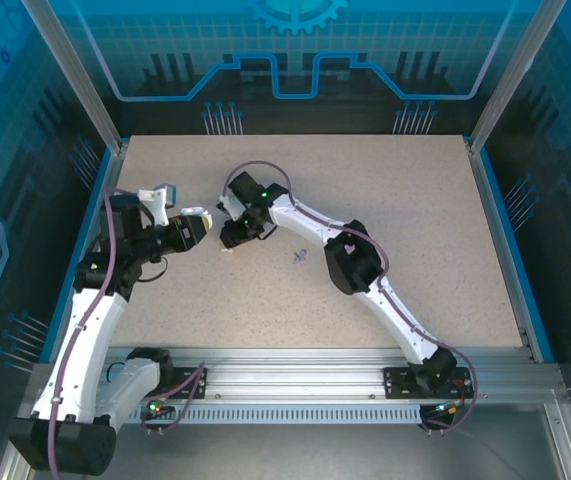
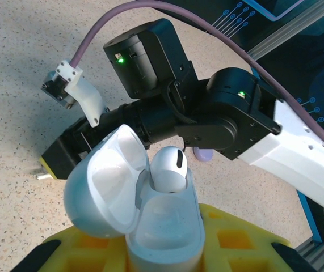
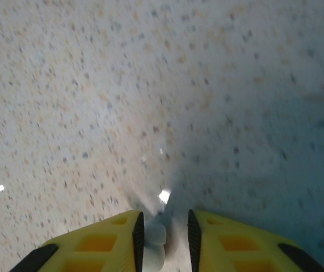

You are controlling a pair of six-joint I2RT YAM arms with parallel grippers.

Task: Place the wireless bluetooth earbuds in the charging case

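The left claw (image 2: 162,241) is clamped on the charging case (image 2: 164,226), held upright between its yellow fingers (image 2: 238,241); the lid (image 2: 102,190) is swung open to one side; one earbud (image 2: 170,167) sits in a socket, its rounded head above the rim; just beyond the case, the right claw (image 3: 164,220) hangs low over the speckled table (image 3: 150,85), jaws narrowly apart; a whitish piece (image 3: 153,248) sits between them against one pad, a sliver of table showing beside the other.
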